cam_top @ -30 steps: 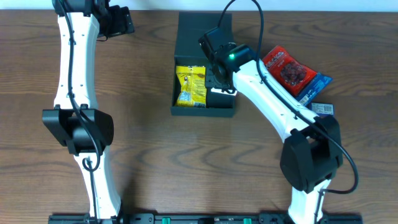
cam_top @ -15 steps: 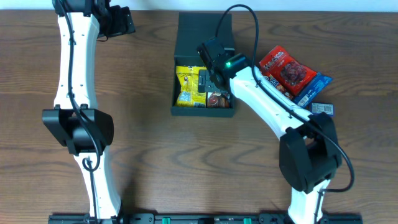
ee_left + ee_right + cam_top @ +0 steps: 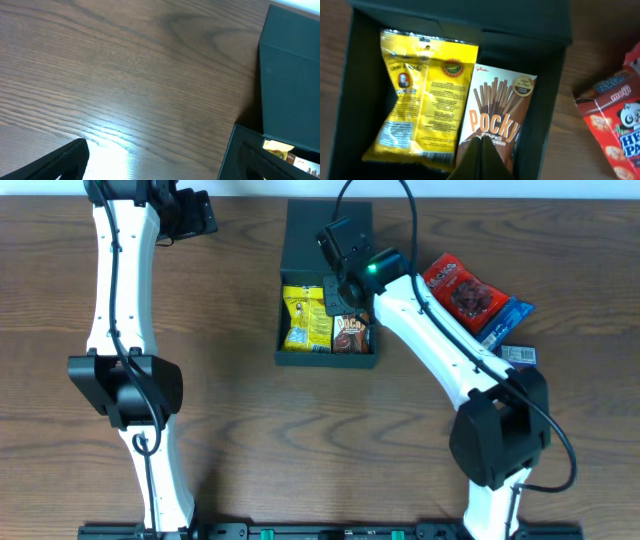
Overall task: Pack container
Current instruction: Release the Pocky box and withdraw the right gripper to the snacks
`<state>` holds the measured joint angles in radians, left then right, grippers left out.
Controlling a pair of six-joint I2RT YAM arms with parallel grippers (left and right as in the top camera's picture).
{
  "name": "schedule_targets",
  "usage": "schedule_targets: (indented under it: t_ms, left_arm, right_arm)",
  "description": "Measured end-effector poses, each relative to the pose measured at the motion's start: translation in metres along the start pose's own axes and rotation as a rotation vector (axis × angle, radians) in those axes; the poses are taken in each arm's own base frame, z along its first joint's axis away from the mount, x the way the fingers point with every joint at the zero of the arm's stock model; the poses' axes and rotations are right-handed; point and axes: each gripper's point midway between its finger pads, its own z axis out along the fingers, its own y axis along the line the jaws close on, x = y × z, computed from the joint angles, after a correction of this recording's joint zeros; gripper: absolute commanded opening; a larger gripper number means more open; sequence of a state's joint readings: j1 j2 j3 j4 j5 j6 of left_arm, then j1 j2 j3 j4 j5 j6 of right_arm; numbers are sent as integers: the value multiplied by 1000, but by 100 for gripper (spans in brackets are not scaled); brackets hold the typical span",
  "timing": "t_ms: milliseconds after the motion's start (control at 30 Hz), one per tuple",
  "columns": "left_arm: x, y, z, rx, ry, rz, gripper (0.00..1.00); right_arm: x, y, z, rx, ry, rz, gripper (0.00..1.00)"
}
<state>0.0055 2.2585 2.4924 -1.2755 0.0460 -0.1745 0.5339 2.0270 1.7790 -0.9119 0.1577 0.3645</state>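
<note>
The container (image 3: 327,361) is a dark box standing open at mid-table, its flap lid (image 3: 310,235) lying behind it. Inside lie a yellow snack packet (image 3: 306,318) on the left and a brown Pocky box (image 3: 352,335) on the right. My right gripper (image 3: 333,290) hovers over the container. In the right wrist view its fingertips (image 3: 480,142) are pressed together with nothing between them, just above the Pocky box (image 3: 497,110) and next to the yellow packet (image 3: 425,95). My left gripper (image 3: 200,215) stands open over bare table at the far left, and the container's corner (image 3: 230,155) shows beside it.
A red snack packet (image 3: 462,292), a blue packet (image 3: 508,318) under it and a small pale packet (image 3: 518,355) lie right of the container. The red packet (image 3: 615,130) lies just outside the container's right wall. Bare wooden table spreads left and in front.
The right gripper opened over the container's right half, leaving the Pocky box lying inside. It then lifted slightly toward the far side and shut empty. The left arm has not moved.
</note>
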Motion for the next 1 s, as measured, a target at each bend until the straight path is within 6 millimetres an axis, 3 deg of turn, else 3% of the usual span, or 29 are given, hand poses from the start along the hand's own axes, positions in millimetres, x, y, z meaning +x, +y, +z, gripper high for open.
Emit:
schedule_targets:
  t_ms: [133,233,333,400,500,533,600,733,1000]
  left_arm:
    - [0,0,0,0,1,0,95]
    - [0,0,0,0,0,0,95]
    - [0,0,0,0,1,0,95]
    - [0,0,0,0,1,0,95]
    - [0,0,0,0,1,0,95]
    - [0,0,0,0,0,0,95]
    - [0,0,0,0,0,0,95]
    - [0,0,0,0,1,0,95]
    - [0,0,0,0,1,0,95]
  right_arm:
    - [-26,-34,5,71,-79,3,11]
    - [-48,-86,8,124,-118,7,12]
    - [-64,-150,11,186,-142,-9,29]
    - [-73,-195,18,233,-164,-8,48]
    - [-79,-237,31,276,-182,6,91]
    - [-78,-248,37,285,-179,11,98]
    - [-74,-265,48,291,-164,15,99]
    - [-66,-278,64,260,-141,25,99]
    - [-75,-243,88,214,-162,-68,99]
